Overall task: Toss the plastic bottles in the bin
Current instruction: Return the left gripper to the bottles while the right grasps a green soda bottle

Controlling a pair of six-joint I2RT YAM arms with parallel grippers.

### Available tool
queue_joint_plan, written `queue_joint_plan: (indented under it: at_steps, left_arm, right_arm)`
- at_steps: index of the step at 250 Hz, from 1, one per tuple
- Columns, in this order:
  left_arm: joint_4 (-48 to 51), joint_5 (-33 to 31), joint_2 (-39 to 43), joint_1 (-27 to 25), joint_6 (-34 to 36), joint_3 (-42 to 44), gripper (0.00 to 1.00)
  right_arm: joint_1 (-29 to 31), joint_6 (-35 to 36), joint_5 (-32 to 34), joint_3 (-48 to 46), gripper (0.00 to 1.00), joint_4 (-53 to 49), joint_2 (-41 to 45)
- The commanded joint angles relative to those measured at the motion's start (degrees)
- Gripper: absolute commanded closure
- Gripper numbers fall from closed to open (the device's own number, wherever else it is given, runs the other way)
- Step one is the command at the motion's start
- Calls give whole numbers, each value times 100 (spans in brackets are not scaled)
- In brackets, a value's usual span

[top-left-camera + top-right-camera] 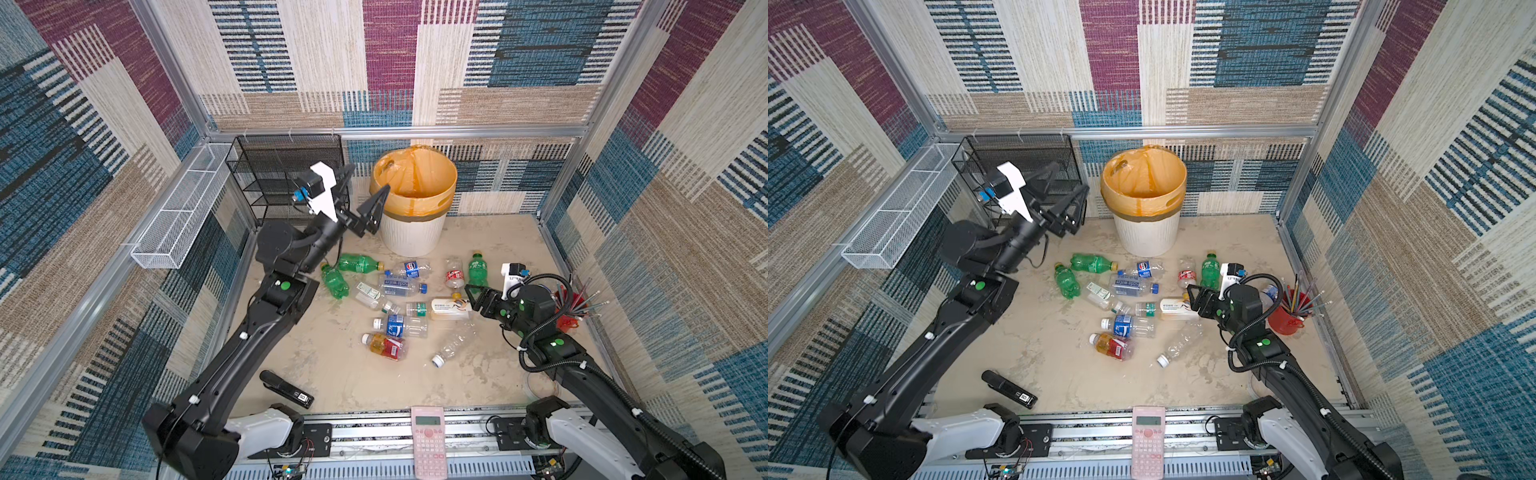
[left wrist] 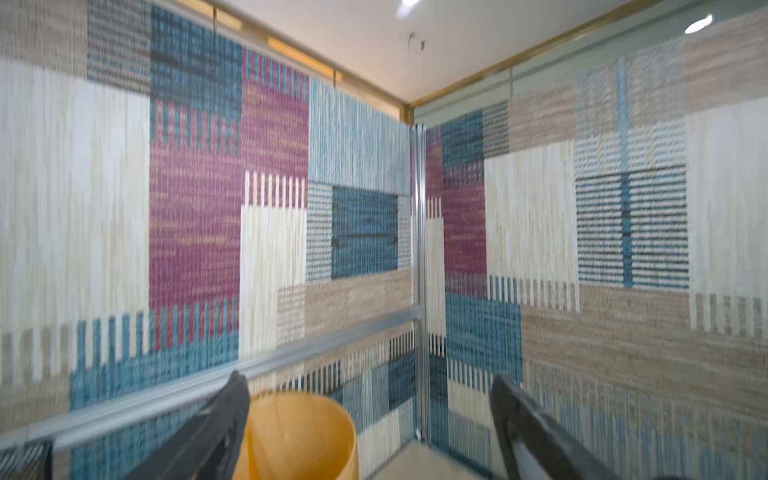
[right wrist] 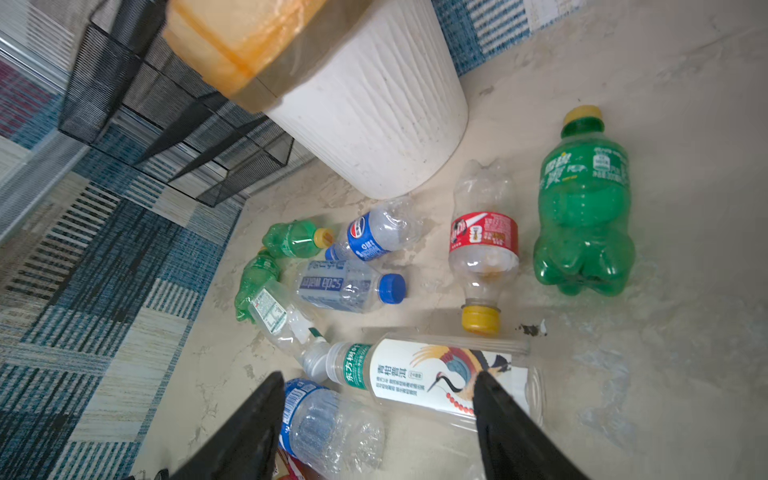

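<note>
The beige, stained tabletop (image 1: 353, 386) carries a scatter of plastic bottles (image 1: 399, 326) lying on their sides, spreading from under the right gripper (image 1: 471, 299) out ahead of it. A cream-labelled bottle (image 3: 415, 374) lies directly below its parted fingers, and a green bottle (image 1: 478, 270) sits just beside them. The bin (image 1: 411, 237) stands just beside the left gripper (image 1: 370, 176), which hangs at rim height. A black stapler (image 1: 286, 388) lies well behind both grippers, and a red cup (image 1: 569, 318) sits to the right of the right one.
</note>
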State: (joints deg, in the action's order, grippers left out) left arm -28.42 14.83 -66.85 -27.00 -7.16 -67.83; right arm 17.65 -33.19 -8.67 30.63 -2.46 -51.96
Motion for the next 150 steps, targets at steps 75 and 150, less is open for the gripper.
queue_joint_plan:
  at_steps: [75,150]
  left_arm:
    - [2432,-1185,2049,2,-569,2801,15]
    - [3783,-1399,2220,4,-1123,2827,21]
  right_arm:
    - [2,-289,649,756,23,-983,-1338]
    - [-227,-108,1564,2107,21,-1956,-2515]
